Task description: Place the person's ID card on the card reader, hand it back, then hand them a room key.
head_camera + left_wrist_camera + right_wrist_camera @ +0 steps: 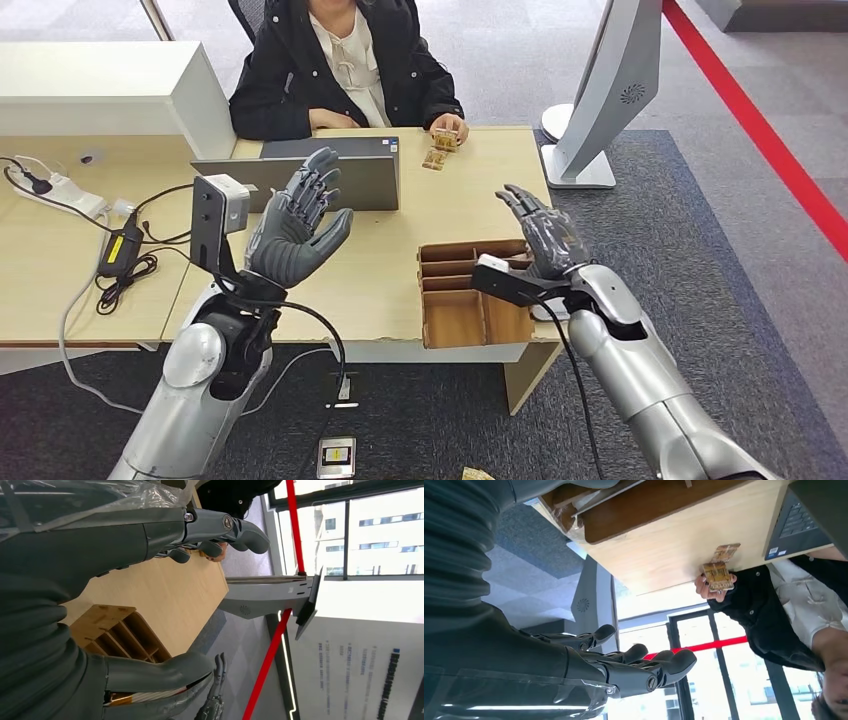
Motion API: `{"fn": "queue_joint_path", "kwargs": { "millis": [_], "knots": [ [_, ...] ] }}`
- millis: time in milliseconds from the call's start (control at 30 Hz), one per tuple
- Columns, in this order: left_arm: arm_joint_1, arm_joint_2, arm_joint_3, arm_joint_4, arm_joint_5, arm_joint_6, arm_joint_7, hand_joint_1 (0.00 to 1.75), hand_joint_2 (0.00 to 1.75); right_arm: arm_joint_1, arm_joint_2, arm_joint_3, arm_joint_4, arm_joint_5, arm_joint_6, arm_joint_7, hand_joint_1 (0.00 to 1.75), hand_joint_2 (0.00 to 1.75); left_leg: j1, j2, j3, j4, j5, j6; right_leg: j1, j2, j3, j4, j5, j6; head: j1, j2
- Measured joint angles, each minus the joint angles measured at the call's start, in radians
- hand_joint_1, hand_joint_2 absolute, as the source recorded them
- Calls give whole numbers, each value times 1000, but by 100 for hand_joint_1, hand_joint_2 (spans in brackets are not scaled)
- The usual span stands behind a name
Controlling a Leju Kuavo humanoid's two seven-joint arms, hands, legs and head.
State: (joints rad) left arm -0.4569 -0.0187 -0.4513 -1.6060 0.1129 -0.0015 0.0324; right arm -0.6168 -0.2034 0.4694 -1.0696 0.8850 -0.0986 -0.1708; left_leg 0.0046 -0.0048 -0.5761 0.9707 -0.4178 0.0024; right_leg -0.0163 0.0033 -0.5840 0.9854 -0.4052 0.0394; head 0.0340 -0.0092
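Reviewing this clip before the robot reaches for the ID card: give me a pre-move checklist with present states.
1. Left hand free, holding nothing: ok.
2. Right hand free, fingers apart: ok.
3. Card located, in the person's hand at the desk's far edge: ok.
4. Second card lies on the desk beside it; which is the ID: cannot tell.
5. Card reader located: cannot tell.
6. Wooden organizer sits below the right hand, out of its path to the card: ok.

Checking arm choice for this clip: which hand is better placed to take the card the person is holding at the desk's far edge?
Probably the right hand: it hovers open over the wooden organizer, on the same side of the desk as the card in the person's hand. The left hand, also open, is raised before the laptop.
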Motion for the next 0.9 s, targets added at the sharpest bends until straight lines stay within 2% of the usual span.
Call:
{"fn": "queue_joint_path", "kwargs": {
  "millis": [333, 900],
  "knots": [
    [9, 0, 0, -12, -3, 2, 3, 0, 175, -13, -1, -6, 61, -6, -56, -12, 0, 175, 0, 0, 0, 0, 0, 0, 0, 0, 0, 0, 0, 0, 0, 0],
    [14, 1, 21, -39, -5, -7, 21, 0, 175, -16, -3, -6, 114, -8, -46, 7, 0, 175, 0, 0, 0, 0, 0, 0, 0, 0, 0, 0, 0, 0, 0, 0]
  ]
}}
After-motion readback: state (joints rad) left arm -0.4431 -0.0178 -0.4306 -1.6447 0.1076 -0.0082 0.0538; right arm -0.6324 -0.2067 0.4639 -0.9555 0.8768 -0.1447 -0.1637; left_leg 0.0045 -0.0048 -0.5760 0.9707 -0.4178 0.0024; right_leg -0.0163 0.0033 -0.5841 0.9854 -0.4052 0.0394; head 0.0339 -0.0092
